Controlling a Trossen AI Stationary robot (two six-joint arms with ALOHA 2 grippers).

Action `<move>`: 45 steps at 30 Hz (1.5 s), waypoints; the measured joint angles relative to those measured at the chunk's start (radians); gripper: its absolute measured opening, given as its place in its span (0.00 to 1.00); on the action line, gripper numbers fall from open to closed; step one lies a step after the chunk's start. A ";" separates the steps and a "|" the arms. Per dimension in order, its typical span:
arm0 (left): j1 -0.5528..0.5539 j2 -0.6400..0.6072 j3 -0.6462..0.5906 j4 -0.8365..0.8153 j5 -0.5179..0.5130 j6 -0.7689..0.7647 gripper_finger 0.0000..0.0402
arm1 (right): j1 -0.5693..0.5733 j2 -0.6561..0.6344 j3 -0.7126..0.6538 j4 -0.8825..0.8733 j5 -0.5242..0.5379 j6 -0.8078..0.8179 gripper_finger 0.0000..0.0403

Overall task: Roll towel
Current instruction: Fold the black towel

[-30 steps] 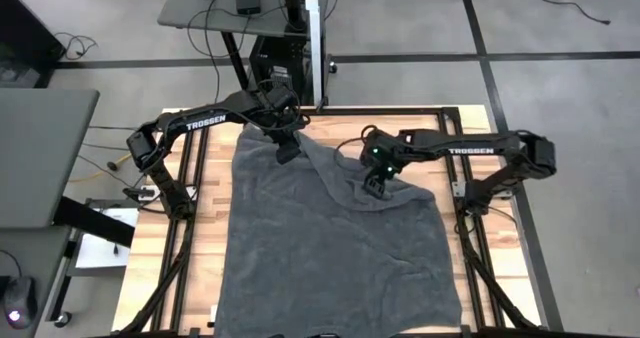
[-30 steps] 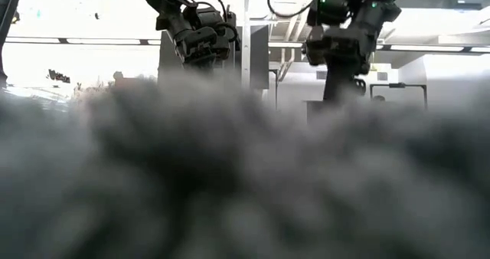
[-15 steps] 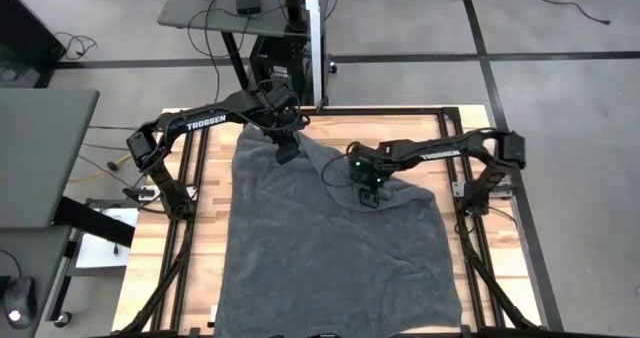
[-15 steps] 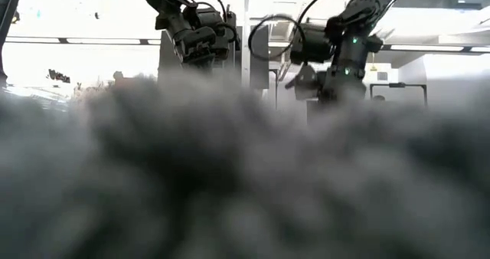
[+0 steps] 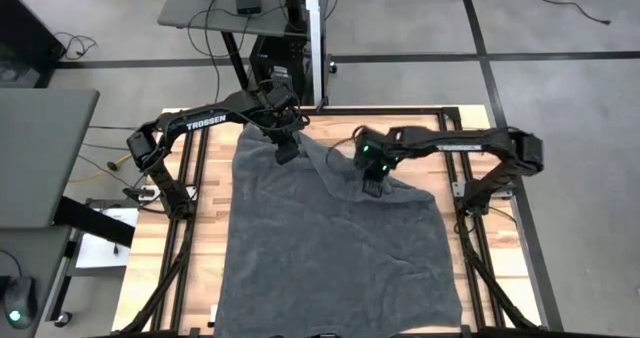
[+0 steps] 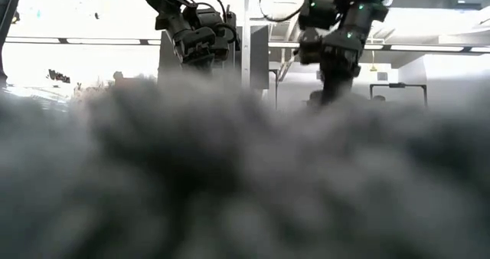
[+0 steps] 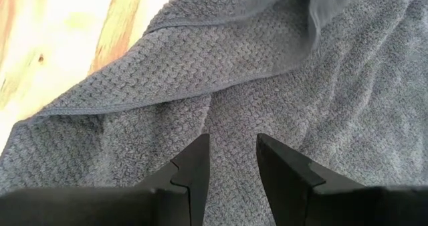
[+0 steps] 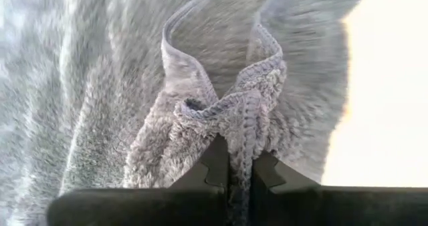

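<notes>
**Two grippers work the far edge of a spread towel**

Seen from above, the large dark grey terry-cloth towel covers most of the slatted wooden table, bare boards showing on either side. The left gripper hovers above the cloth's far edge near its left corner; the right gripper meets the slanted far edge further right.

At table height, blurred grey pile fills the foreground, both grippers rising behind it with bright room beyond.

From the left wrist, the left gripper's dark fingers stand slightly apart over flat cloth, a hemmed fold and pale wood past them.

From the right wrist, the right gripper's jaws are pressed together, pinching a bunched, stitched hem of the towel.
</notes>
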 joint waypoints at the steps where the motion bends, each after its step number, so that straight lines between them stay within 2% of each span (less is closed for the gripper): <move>1: 0.000 0.000 0.000 0.002 0.000 0.000 0.26 | -0.026 -0.019 0.000 -0.021 0.000 0.006 0.01; 9: 0.000 0.000 0.000 0.000 0.000 -0.006 0.26 | -0.246 -0.105 0.000 -0.143 0.003 0.001 0.00; 21: 0.000 0.000 0.000 -0.001 0.000 -0.041 0.26 | -0.620 -0.075 0.000 -0.159 0.014 -0.109 0.00; 25: 0.000 0.000 0.000 -0.001 0.000 -0.043 0.26 | -0.712 -0.072 0.000 -0.145 -0.006 -0.109 0.01; 29: 0.000 0.000 0.000 0.003 0.000 -0.043 0.26 | -0.733 -0.072 0.000 -0.149 -0.087 -0.089 0.08; 35: 0.000 0.000 -0.007 0.008 0.000 -0.047 0.26 | -0.736 -0.072 0.011 -0.153 -0.098 -0.073 0.29; 39: -0.009 0.000 -0.075 0.039 0.000 -0.053 0.26 | -0.748 -0.072 0.080 -0.215 -0.107 -0.037 0.42; 43: -0.037 0.001 -0.190 0.143 0.000 -0.078 0.26 | -0.684 -0.079 0.096 -0.223 -0.308 0.084 0.49; 45: -0.052 0.001 -0.256 0.217 0.000 -0.092 0.26 | -0.593 -0.079 0.065 -0.208 -0.341 0.153 0.50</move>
